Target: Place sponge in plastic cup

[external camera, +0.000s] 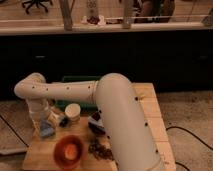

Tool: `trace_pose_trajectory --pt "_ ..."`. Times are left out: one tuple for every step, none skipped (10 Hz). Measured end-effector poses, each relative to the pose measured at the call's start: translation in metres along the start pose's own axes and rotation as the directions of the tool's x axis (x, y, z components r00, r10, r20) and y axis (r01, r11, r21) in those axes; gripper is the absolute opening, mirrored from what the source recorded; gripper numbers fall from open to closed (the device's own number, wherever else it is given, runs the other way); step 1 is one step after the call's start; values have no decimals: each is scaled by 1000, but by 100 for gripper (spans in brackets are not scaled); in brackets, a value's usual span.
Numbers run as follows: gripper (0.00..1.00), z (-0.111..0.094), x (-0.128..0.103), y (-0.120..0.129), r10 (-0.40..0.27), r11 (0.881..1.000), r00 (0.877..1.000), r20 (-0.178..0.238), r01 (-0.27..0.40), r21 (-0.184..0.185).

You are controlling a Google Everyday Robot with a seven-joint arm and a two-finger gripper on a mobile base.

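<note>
The gripper [42, 119], mostly open, is hovering at the sponge [47, 130], behind-left of the orange bowl [68, 150]; centring squarely across the sponge is advisable.

Arm [120, 115] hooked left
It sweeps left, then bends down; the gripper [44, 122] hangs at the left, apparently pointing downward.

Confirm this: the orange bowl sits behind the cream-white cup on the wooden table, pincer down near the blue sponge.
Not quite. The camera view shows the orange bowl in front of the cream-white cup, nearer the camera, on the wooden table. The pincer is indeed down near the blue sponge, at the view's left.
</note>
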Motion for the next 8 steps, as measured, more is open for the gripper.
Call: trace_pose_trajectory --pt "80 0 0 -1 -2 1000 1000 1 2 0" --pt "80 0 0 -1 -4 1000 1000 3 4 0" --pt "80 0 0 -1 -5 1000 1000 3 5 1" --pt "80 0 0 -1 -7 1000 1000 4 7 2" --pt "80 -1 0 -1 -9 1000 1000 4 9 3" --pt "80 -1 1 -1 -10 1000 1000 4 10 3" --pt "80 -1 1 -1 -13 1000 1000 5 13 5" --pt "80 0 1 -1 -14 1000 1000 7 14 5"
